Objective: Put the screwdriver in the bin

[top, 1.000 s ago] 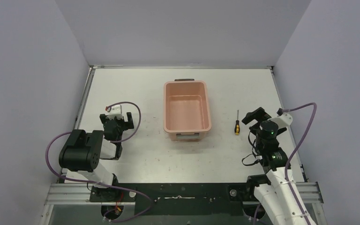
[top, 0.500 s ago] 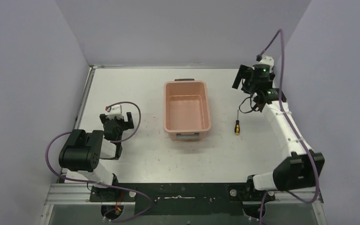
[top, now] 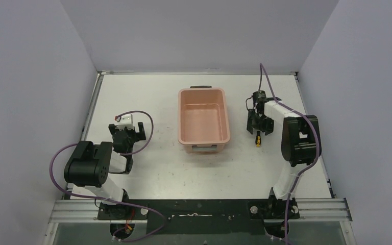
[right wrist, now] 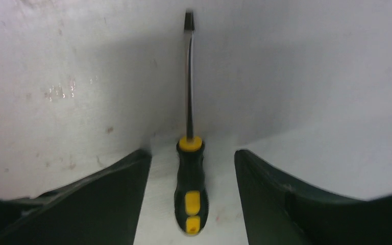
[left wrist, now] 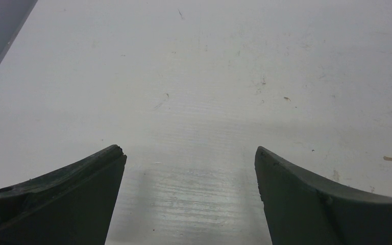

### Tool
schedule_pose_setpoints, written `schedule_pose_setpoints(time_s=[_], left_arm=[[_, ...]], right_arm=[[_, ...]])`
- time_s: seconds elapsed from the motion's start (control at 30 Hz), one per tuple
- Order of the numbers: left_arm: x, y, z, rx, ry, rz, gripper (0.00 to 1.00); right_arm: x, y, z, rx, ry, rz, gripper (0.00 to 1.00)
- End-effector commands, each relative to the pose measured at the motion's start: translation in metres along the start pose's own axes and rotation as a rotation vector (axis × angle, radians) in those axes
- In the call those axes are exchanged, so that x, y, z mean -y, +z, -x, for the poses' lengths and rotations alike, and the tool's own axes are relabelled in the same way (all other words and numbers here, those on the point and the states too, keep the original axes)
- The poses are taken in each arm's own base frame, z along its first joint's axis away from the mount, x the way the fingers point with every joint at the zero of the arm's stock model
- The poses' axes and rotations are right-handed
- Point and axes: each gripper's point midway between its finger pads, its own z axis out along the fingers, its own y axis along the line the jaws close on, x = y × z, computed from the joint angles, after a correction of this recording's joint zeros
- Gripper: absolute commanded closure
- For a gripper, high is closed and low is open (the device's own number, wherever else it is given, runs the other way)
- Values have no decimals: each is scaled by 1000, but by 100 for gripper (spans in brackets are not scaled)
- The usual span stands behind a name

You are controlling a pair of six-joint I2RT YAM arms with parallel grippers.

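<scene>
The screwdriver point(top: 258, 140), with a black and yellow handle and a thin dark shaft, lies on the white table right of the salmon-pink bin point(top: 203, 121). In the right wrist view the screwdriver point(right wrist: 190, 189) lies between my open right gripper's fingers, its shaft pointing away, with gaps on both sides. My right gripper point(top: 259, 124) hangs over the screwdriver's shaft, its handle end showing below it. My right gripper point(right wrist: 191, 168) touches nothing. My left gripper point(top: 127, 133) is open and empty, left of the bin. In the left wrist view my left gripper point(left wrist: 190, 155) shows only bare table.
The bin's dark handle point(top: 201, 87) is at its far short end. Grey walls close in the table on the left, back and right. The table's right edge point(top: 306, 112) runs close to the right arm.
My right arm has swung from the near right, up over the far right, and down over the screwdriver. The screwdriver, bin and left arm have not moved.
</scene>
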Motion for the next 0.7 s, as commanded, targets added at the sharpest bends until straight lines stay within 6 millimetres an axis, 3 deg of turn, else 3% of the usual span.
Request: schedule_pose_setpoints(time_s=[0.0, 0.07, 0.1, 0.17, 0.23, 0.3, 0.37, 0.5, 0.57, 0.67], left_arm=[[1, 6, 22, 76, -14, -6, 3], [1, 6, 22, 76, -14, -6, 3], [1, 6, 22, 75, -14, -5, 3], [1, 6, 22, 74, -13, -5, 3], [0, 6, 22, 75, -12, -4, 3], [1, 7, 22, 75, -13, -5, 3], [0, 6, 22, 75, -12, -5, 3], [0, 6, 22, 74, -13, -4, 3], [1, 6, 22, 75, -13, -5, 3], [1, 6, 22, 76, -14, -6, 3]], right_arm=[[5, 13, -17, -35, -8, -16, 41], [4, 17, -25, -49, -2, -6, 51], [4, 19, -29, -56, -1, -1, 62], [3, 17, -34, -68, 1, 10, 96], [4, 7, -30, -52, 3, 17, 100], [7, -17, -9, 7, 10, 19, 100], [12, -53, 21, 94, 26, 14, 100], [10, -171, 90, 388, 70, 50, 100], [-6, -233, 113, 541, 97, 103, 100], [-56, -307, 121, 717, 105, 244, 100]])
